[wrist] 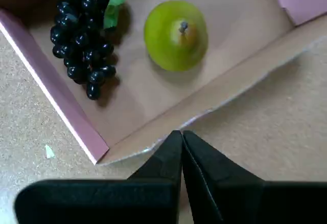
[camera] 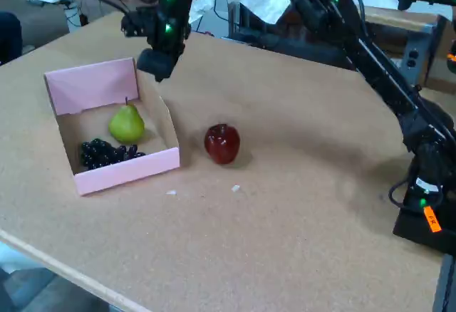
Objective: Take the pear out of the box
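Fingers of the gripper (wrist: 182, 134) meet tip to tip, pressed together on nothing, hanging above the box's (wrist: 240, 78) near wall in the wrist view. Ahead of them, inside the box, the pear (wrist: 176, 35) stands upright on the brown floor, with the grapes (wrist: 82, 35) just beside it, further left. In the fixed view the red apple (camera: 222, 143) sits outside the box on the table (camera: 299, 219), below and right of the gripper.

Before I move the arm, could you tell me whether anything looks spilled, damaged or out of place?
Only small things: two pale scraps lie loose on the cork-coloured tabletop near the shallow pink cardboard box. The yellow-green pear stands upright beside the dark grapes; nothing looks damaged.
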`<control>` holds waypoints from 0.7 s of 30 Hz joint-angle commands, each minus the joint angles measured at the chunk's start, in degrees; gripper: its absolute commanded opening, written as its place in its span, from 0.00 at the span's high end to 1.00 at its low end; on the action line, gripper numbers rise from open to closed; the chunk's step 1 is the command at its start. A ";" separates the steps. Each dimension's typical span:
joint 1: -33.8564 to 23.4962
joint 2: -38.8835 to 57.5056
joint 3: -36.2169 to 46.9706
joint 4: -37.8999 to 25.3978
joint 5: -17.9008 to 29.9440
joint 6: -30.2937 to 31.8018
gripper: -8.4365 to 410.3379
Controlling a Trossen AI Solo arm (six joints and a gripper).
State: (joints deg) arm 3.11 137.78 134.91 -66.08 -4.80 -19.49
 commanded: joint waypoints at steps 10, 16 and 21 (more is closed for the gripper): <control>-0.02 1.33 0.11 5.97 -3.30 -1.81 0.98; -0.04 1.33 0.11 6.93 -3.28 -1.97 0.98; -0.04 1.51 0.11 7.76 -3.21 -1.81 0.98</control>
State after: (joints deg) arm 3.07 139.11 134.96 -59.22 -7.60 -21.19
